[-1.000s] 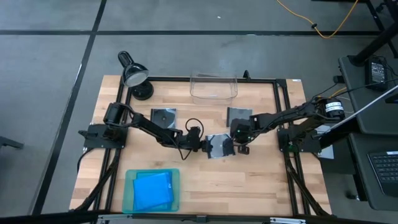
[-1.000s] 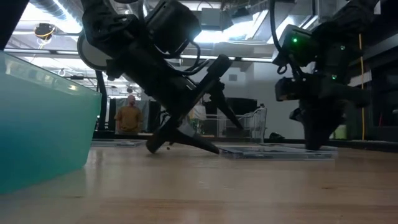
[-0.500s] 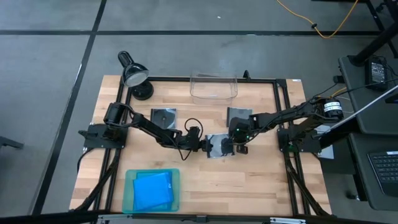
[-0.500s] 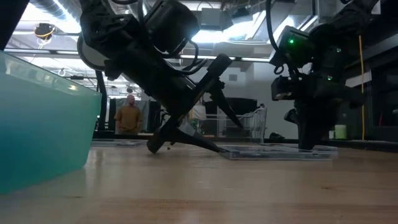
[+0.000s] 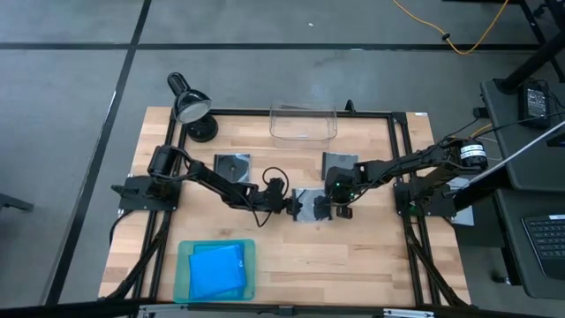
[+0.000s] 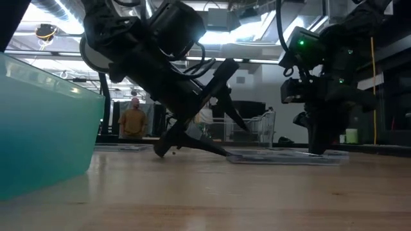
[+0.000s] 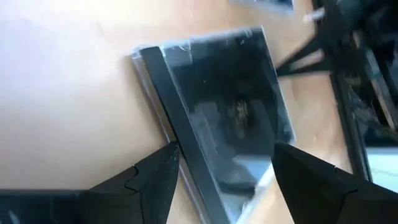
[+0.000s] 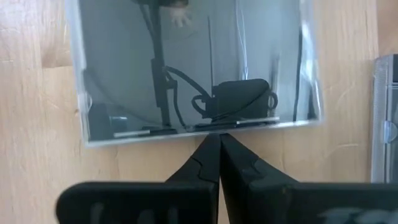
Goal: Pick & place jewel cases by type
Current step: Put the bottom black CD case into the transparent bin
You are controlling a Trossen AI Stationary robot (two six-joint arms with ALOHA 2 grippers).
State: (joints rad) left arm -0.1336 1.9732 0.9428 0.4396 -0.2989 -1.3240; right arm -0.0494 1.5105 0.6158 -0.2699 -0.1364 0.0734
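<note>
I'm in a robotics lab: framed wooden bench [image 5: 353,256] on grey concrete, laptops [image 5: 540,99] at 3 o'clock, open industrial hall and a person [image 6: 133,119] behind.

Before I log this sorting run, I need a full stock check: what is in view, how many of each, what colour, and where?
Dark grey jewel cases: three; one at table centre between both grippers, one left of centre, one right of centre.
Blue jewel cases: stacked in the tray, count unclear.
Tray: one, teal-green, near-left corner.
Bin: one, clear, far edge centre.
Lamp: one, black, far-left corner.
Table: one, light wood.
Person: one, in the room behind.
Left gripper: open, straddling the centre case.
Right gripper: shut, tips at that case's edge.
</note>
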